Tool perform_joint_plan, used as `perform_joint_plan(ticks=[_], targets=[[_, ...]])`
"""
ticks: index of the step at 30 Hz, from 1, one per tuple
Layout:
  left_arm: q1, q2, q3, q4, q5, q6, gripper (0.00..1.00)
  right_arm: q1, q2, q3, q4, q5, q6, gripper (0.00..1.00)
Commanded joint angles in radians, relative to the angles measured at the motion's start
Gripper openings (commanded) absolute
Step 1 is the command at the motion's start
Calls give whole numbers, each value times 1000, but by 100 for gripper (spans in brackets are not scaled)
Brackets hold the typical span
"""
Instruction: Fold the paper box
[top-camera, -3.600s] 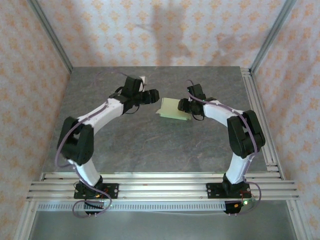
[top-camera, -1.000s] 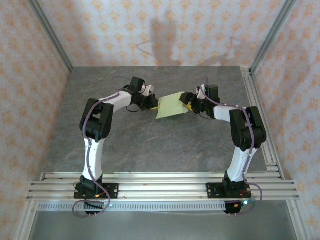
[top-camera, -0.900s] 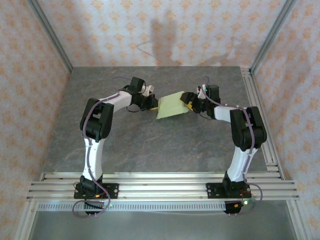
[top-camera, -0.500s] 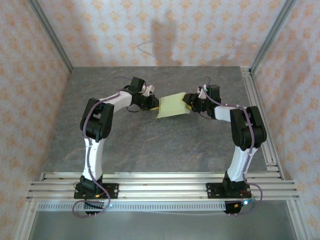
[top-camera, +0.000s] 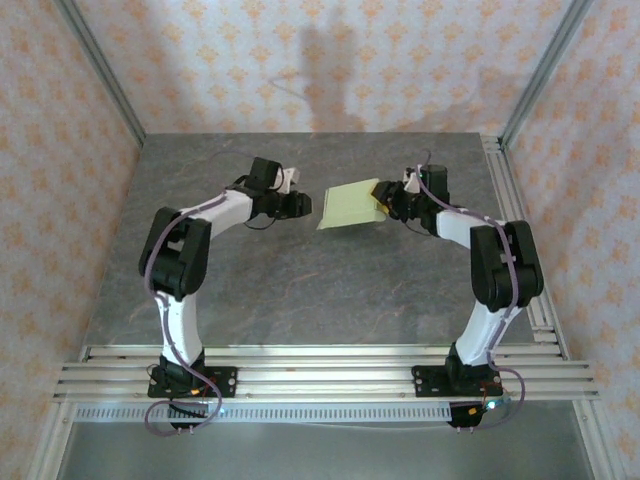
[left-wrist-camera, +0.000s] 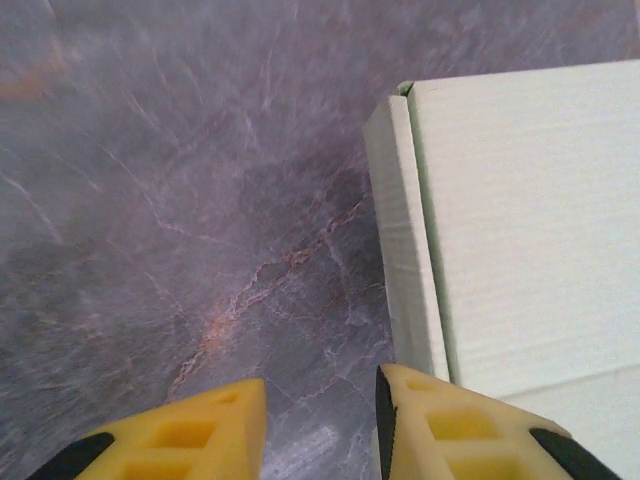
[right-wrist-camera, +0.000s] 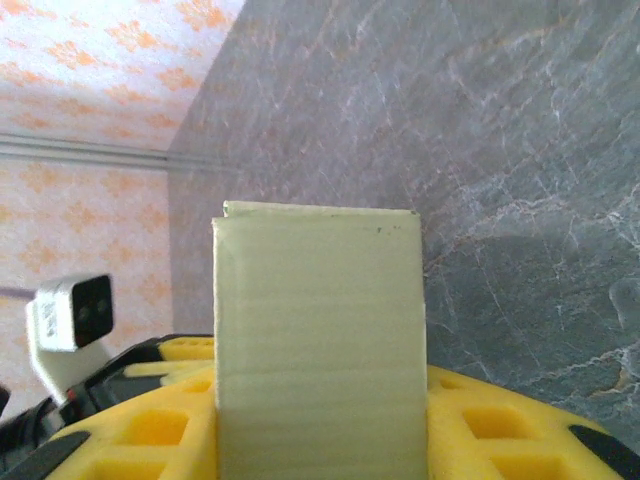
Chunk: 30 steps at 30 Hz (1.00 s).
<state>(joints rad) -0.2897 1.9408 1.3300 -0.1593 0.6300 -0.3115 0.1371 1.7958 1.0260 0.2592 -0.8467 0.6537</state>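
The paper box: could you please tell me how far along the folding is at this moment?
Nearly done: the paper box already forms a mostly closed, flat rectangular body with creased edges and a loose flap sticking out along its front edge. In hand: the right gripper clamps its right end, while the left gripper stands open beside its left edge, with a gap between them in the top view. Left: the clamped end is hidden, so any final tuck there cannot be confirmed.

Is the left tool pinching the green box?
No, the left tool has just bare table between its fingers, and the paper box sits off to one side.

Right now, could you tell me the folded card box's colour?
Pale yellow-green paper box; clearest from right wrist.
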Motion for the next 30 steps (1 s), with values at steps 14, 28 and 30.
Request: perform_joint_plan(ticks=[14, 28, 30], targets=[[-378, -339, -183, 202, -607, 827, 99, -30, -150, -20, -2, -53, 116, 41], [-476, -341, -385, 641, -929, 1268, 100, -35, -213, -93, 86, -157, 280, 42], [-478, -337, -387, 638, -932, 1290, 100, -36, -229, -95, 62, -174, 284, 42]])
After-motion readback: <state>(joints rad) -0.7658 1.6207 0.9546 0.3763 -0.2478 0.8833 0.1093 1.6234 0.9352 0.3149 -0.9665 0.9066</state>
